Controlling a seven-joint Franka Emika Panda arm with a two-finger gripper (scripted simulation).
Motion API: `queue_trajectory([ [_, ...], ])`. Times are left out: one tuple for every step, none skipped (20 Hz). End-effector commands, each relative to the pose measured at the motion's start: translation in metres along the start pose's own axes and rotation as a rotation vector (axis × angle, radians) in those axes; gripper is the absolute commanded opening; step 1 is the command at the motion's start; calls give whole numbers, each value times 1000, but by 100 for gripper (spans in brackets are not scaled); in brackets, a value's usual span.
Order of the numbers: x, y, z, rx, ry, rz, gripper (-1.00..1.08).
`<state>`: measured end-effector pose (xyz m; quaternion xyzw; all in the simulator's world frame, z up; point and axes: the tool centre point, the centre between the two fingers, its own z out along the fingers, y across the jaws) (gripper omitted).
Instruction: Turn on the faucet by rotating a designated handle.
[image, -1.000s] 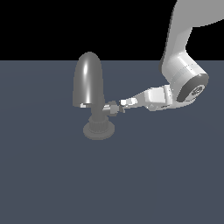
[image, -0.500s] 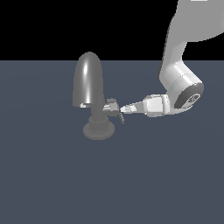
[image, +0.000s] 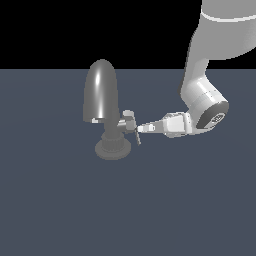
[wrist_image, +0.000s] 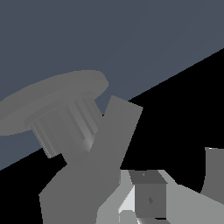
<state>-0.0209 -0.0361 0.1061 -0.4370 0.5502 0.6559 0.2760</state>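
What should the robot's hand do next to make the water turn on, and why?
Probably a small further downward push, to keep turning the handle about its own short stem. In the exterior view, the hand has its tip right at the handle's thin crossbar, seemingly touching it, so it need not come closer. Whether its fingers are open or shut is too small to tell.

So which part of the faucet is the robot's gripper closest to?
The small pale silver handle beside the gripper, not the tall glossy grey dome or ribbed base.
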Motion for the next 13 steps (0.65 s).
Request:
queue_trajectory([
  [21, -19, 1, 27, 3, 20, -100],
  [24, -21, 1, 28, 3, 23, -100],
  [27, -24, 1, 28, 2, 26, -100],
  [30, -26, 0, 28, 2, 30, -100],
  [33, -29, 0, 29, 1, 33, -100],
  [36, -31, 0, 29, 0, 36, -100],
  [38, -34, 0, 29, 0, 39, -100],
  [41, -36, 0, 30, -1, 42, -100],
  [44, -38, 0, 30, -1, 45, -100],
  [47, -41, 0, 31, -2, 48, -100],
  [49, -43, 0, 31, -3, 50, -100],
  [52, -45, 0, 31, -3, 53, -100],
  [52, -45, 0, 31, -3, 53, -100],
])
